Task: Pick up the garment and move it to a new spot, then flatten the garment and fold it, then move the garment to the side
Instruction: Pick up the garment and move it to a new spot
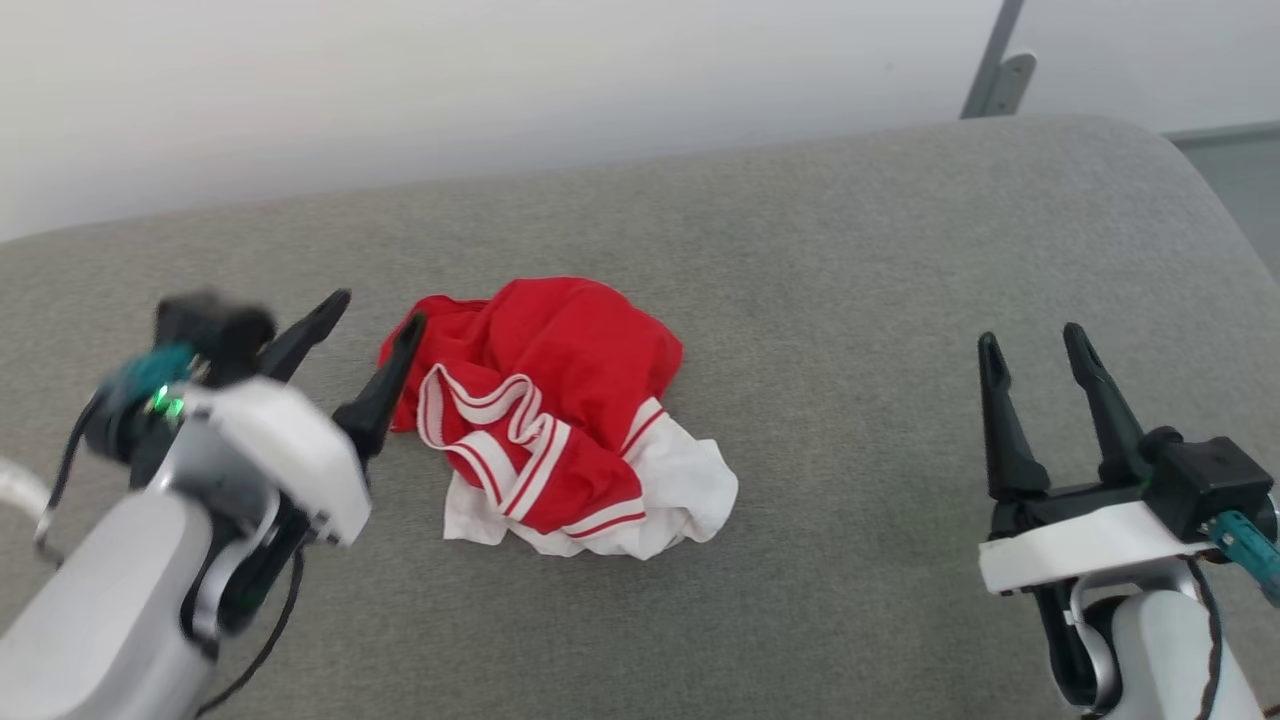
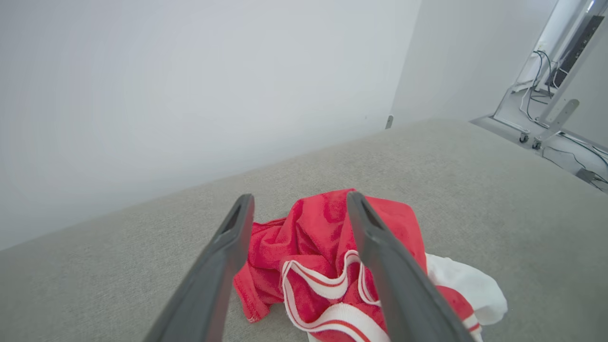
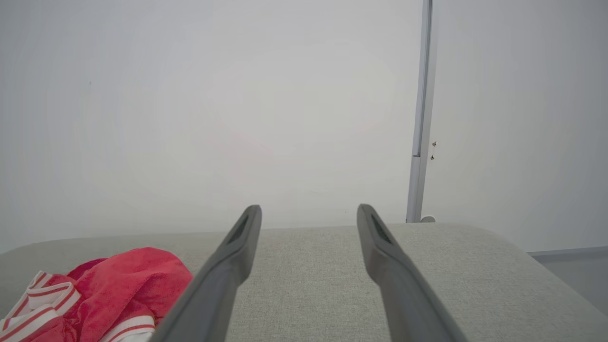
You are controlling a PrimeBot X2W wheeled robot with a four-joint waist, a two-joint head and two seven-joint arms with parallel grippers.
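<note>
- The left fingers (image 1: pixel 385 378) are spread apart and grasp nothing. In the left wrist view the garment (image 2: pixel 318 228) lies just ahead of them and between their tips. Whether a tip touches the cloth, I cannot tell.
- The right fingers (image 1: pixel 1005 430) are also spread and empty, with bare fabric surface ahead of them and the garment well off to their left.
- The garment is a crumpled red heap, with its white sleeve ends and striped trim bunched on the side nearer the fingers.
- Judged from this, no part of the task is done: the garment is neither lifted, flattened nor folded. The pick-up is still to come. The move to a new spot, the flattening, the folding and the shift aside are all left.
- The bench (image 1: pixel 850 300) is padded and covered in plain grey cloth, with a rounded far corner beyond the right fingers.
- Past the bench's far edge stands a bare pale wall (image 1: pixel 500 80).
- A metal post (image 1: pixel 995 70) rises beyond the right fingers. In the left wrist view, cables (image 2: pixel 536 71) trail on the floor beside it.
</note>
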